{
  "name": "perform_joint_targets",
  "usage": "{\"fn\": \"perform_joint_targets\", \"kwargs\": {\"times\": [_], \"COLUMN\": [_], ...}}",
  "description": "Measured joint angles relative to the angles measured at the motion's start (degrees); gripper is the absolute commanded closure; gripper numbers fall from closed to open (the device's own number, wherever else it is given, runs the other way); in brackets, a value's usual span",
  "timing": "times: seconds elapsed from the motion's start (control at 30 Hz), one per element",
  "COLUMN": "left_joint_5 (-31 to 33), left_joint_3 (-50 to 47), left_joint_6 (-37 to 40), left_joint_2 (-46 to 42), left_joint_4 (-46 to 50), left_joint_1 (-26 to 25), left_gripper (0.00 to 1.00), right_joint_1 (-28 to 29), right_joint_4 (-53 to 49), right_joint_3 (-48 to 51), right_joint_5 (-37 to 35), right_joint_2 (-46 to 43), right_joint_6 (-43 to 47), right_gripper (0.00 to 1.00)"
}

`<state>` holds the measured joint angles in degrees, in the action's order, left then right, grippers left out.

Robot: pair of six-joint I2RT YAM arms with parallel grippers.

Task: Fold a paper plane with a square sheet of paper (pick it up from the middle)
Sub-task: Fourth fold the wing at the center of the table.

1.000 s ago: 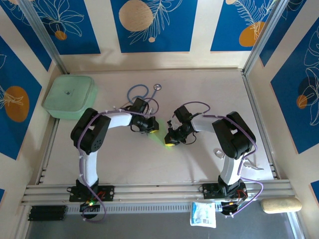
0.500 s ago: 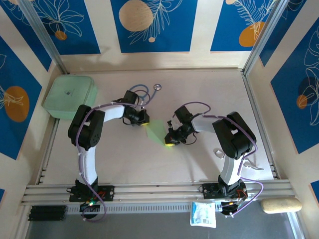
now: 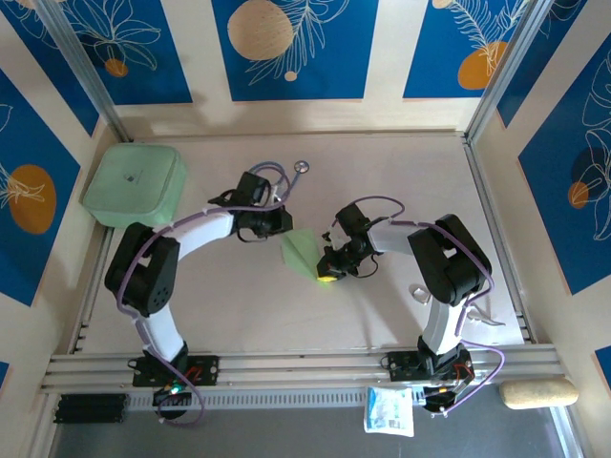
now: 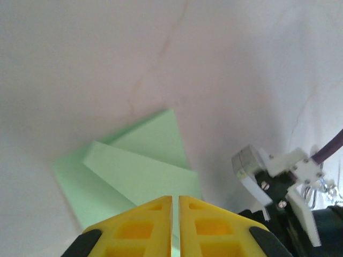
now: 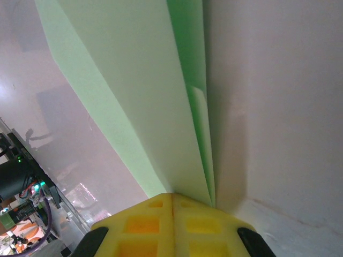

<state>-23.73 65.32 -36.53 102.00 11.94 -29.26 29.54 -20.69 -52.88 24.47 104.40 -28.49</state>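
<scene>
The pale green sheet of paper (image 3: 300,250) is already partly folded. It lies in overlapping layers on the desk (image 3: 382,181), between the two sets of fingers. One end is pinched in the right fingers (image 3: 327,274), and the rest fans away from them toward the left fingers (image 3: 282,224).

In the right wrist view the paper (image 5: 134,91) runs straight out from the fingertip seam as a long creased strip with a narrower flap beside it. It looks feather-light, thin and limp, so it is likely to slide on the smooth desk and to buckle or crumple if squeezed away from a crease. I judge the best hold to be a shallow pinch on a folded edge, where the doubled layers are stiffest.

The right fingers (image 5: 170,214) are clenched on the paper's end, with no gap showing. In the left wrist view the left fingers (image 4: 169,219) are drawn almost together with only a thin slit between them. They grasp nothing, and the paper (image 4: 139,171) lies just beyond their tips. From above they look slightly apart from its nearest edge. The blue stethoscope (image 3: 270,175) lies behind the left fingers.
</scene>
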Motion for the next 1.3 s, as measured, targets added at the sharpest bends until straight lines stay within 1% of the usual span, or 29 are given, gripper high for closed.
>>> {"fn": "perform_joint_targets", "kwargs": {"times": [0.13,0.27,0.37,0.53,0.73,0.97,1.2,1.3], "left_joint_5": [-1.2,-1.2,-0.1,1.1,1.5,1.7,2.9,4.4], "left_joint_3": [-0.8,0.3,1.4,2.1,2.5,3.0,3.5,4.1], "left_joint_6": [-2.3,-3.1,-3.1,-3.1,-3.1,-3.1,-3.1,-3.0], "left_joint_2": [3.8,8.3,10.2,10.8,11.0,11.1,11.1,11.1], "left_joint_4": [-2.0,-2.5,-1.9,-0.8,-0.3,0.5,1.9,3.1], "left_joint_1": [-2.6,-2.7,-2.7,-2.7,-2.7,-2.7,-2.9,-3.2], "left_gripper": [0.89,0.93,0.94,0.95,0.95,0.96,0.96,0.97], "right_joint_1": [-0.1,-0.2,-0.3,-0.9,-0.5,1.7,2.2,2.1], "right_joint_4": [-0.3,-1.0,-1.9,-3.0,-1.7,-1.0,-1.2,-0.7], "right_joint_3": [-0.1,-0.2,-0.2,-1.2,-6.0,-10.5,-11.0,-10.8], "right_joint_5": [0.2,0.9,0.9,1.0,0.7,-2.4,-4.2,-4.0], "right_joint_2": [0.0,-0.1,-0.4,-1.9,-2.6,1.8,6.2,6.3], "right_joint_6": [0.2,0.9,1.0,0.5,-1.7,-3.6,-4.2,-4.2], "right_gripper": [0.98,0.97,0.97,0.96,0.99,1.0,1.0,1.0]}}
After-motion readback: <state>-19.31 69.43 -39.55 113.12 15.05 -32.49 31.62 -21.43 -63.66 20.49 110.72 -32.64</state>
